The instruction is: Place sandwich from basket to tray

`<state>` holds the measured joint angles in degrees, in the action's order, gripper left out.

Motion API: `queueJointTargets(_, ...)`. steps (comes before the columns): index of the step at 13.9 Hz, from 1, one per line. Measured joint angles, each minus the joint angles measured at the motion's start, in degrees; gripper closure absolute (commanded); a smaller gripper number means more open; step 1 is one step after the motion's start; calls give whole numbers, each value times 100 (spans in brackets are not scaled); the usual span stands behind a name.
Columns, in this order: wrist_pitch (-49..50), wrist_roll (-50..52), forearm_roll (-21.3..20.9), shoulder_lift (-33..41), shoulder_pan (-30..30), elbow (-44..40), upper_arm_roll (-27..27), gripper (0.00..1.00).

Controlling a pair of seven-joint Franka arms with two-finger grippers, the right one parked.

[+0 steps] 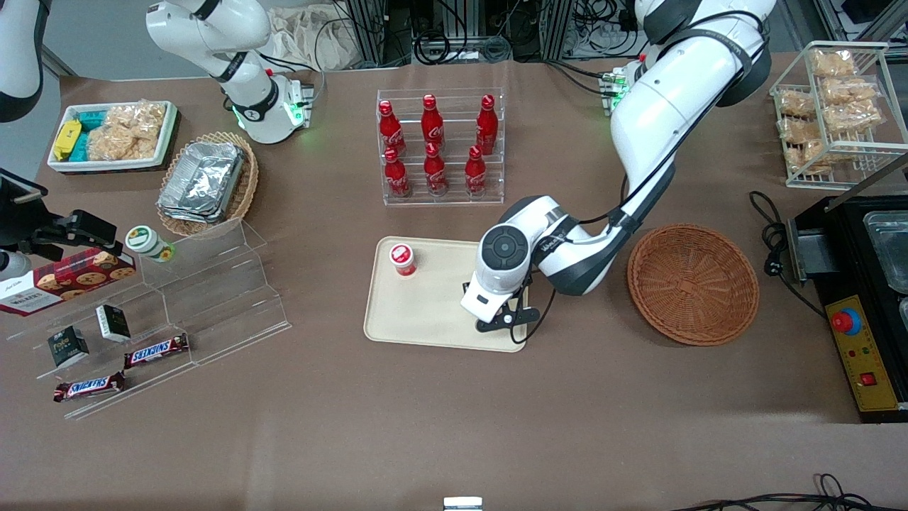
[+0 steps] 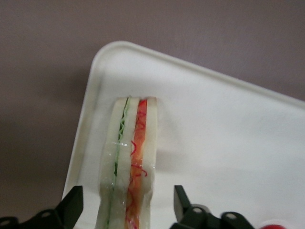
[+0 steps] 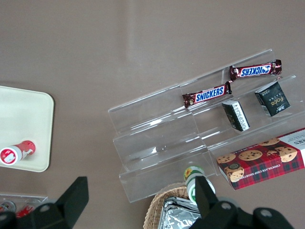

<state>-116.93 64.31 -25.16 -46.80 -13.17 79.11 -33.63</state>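
The sandwich (image 2: 131, 143), pale bread with green and red filling layers in clear wrap, lies on the beige tray (image 2: 214, 133) near one of its corners. My left gripper (image 2: 127, 193) is open, with one finger on each side of the sandwich and a gap between each finger and the bread. In the front view the gripper (image 1: 500, 323) sits low over the tray (image 1: 425, 312), at the corner nearest the camera on the basket's side, and hides the sandwich. The reddish-brown wicker basket (image 1: 693, 284) stands beside the tray with nothing in it.
A small red-capped container (image 1: 403, 259) lies on the tray, farther from the camera. A clear rack of red bottles (image 1: 440, 145) stands farther back. A black appliance (image 1: 862, 305) stands at the working arm's end, and a clear stepped shelf (image 1: 177, 312) with snacks toward the parked arm's end.
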Motion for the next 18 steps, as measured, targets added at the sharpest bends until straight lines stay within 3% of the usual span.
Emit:
queueJointTargets(5,975,509,36,1351,199,-77,28,0)
queueJointTargets(8,1226,359,350,1933,666,-68,41,0)
queueJointTargets(13,1791,-719,984,2457,1478,-57,78,0)
queueJointTargets(18,2147,-1956,1188,2777,2381,-46,102,0)
